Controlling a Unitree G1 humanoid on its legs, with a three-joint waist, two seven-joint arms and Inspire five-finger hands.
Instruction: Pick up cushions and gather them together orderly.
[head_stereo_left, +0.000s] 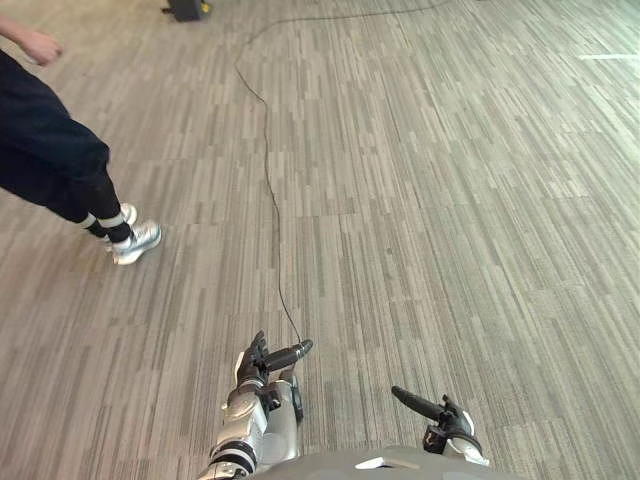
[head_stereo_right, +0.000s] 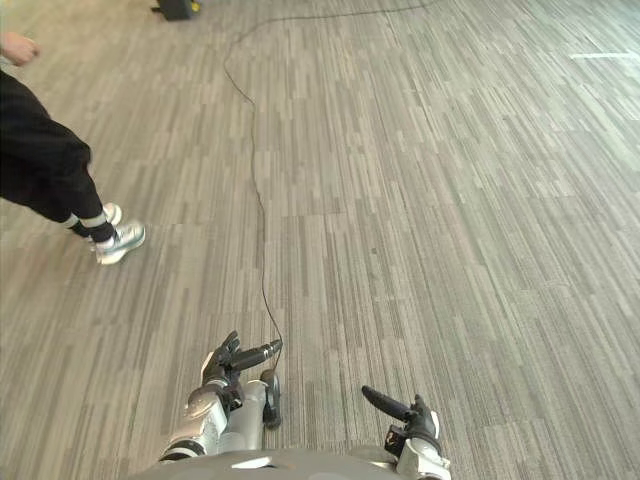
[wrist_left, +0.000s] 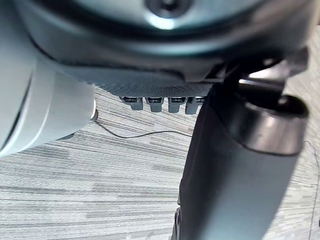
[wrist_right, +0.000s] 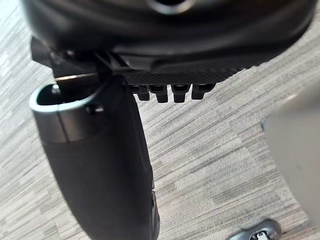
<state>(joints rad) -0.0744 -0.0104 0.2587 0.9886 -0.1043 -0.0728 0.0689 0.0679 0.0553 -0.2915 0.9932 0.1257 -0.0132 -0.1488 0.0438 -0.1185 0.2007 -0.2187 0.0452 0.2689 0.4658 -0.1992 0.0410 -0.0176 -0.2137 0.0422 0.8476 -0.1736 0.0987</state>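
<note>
Grey carpet (head_stereo_left: 450, 200), silver shoe (head_stereo_left: 137, 241), left hand (head_stereo_left: 256, 366), right hand (head_stereo_left: 443, 418), both slack, empty.

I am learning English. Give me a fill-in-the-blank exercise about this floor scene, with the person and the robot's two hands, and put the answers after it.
1. The person is on the robot's ____ side.
2. The left hand and the right hand both hold ____.
3. The dark object lies ____ from the robot than the person's shoe does.
Missing words: left; nothing; farther.
</note>
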